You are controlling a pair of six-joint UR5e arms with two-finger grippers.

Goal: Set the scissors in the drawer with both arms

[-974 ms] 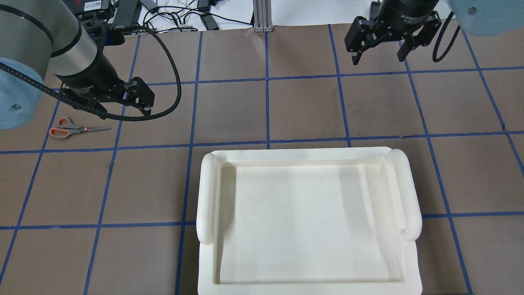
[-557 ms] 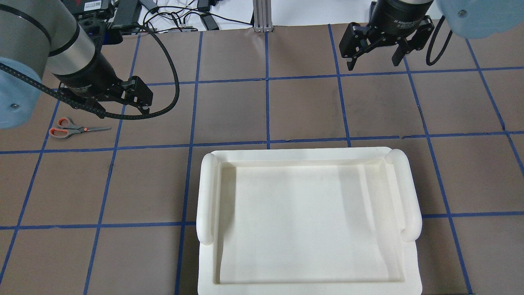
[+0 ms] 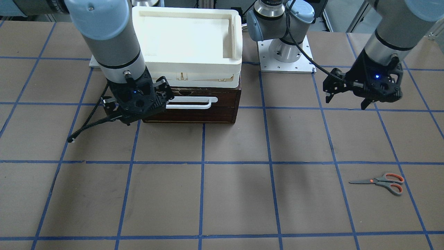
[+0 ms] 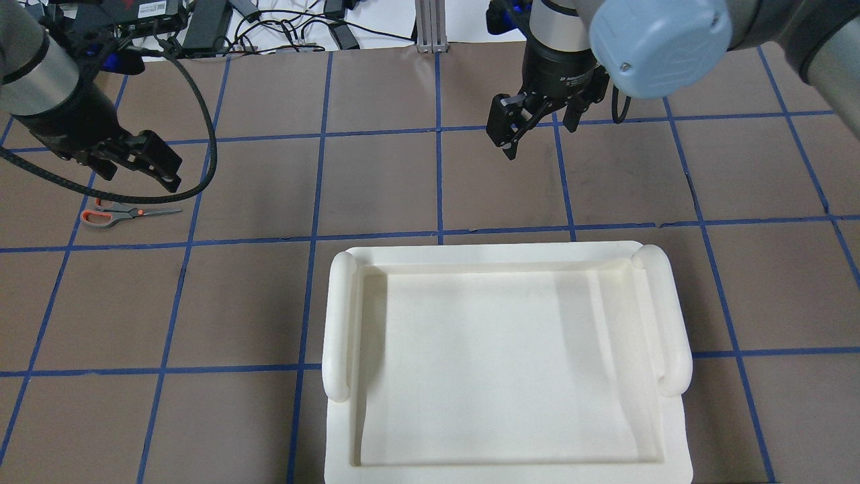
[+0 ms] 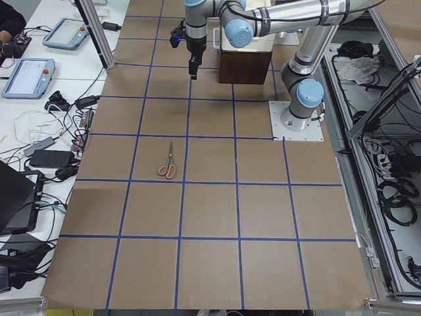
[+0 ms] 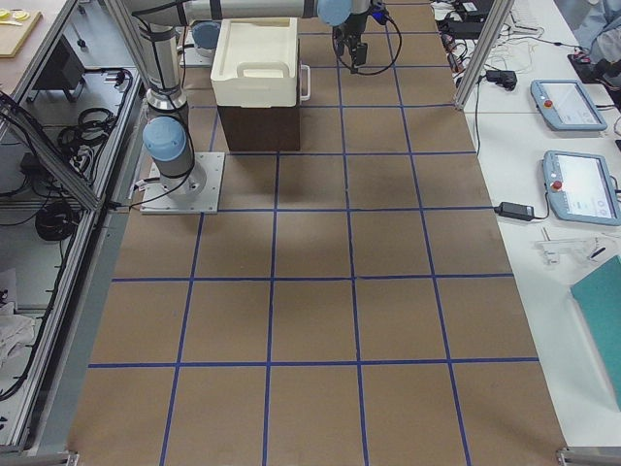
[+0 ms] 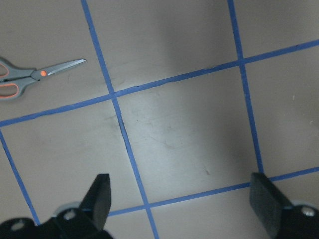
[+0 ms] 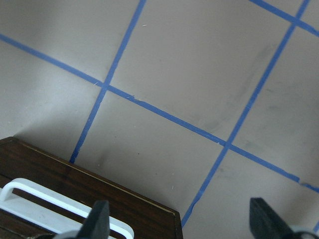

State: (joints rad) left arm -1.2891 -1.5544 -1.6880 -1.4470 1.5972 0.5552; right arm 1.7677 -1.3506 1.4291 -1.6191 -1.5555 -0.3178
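**Brown-papered table: scissors out, drawer shut**

Brown paper covers the whole table, ruled into large squares by a blue tape grid.

- Drawer: dark wood, upper centre of the front-facing view, closed. Its white handle runs across the front, and a white tray sits on top.
- Scissors: flat on the paper at lower right of that view and at far left of the overhead view. The blades are together. They are well apart from the drawer, with whole squares of paper between them.
- Left gripper: hangs above the paper up-frame of the scissors, jaws spread, grasping nothing. Its wrist view shows the scissors at upper left, outside the fingers.
- Right gripper: jaws parted and empty, high above the paper in front of the drawer and clear of the handle. Its wrist view puts the drawer corner and handle at lower left.
- Base plate: silver, bolted down beside the drawer.

Edges:
- At the top of the overhead view the paper ends at a white bench with cables and a metal post.
- In the right side view, pendants lie on a bench along the right edge.
- A metal frame rail borders the left edge of that same view.
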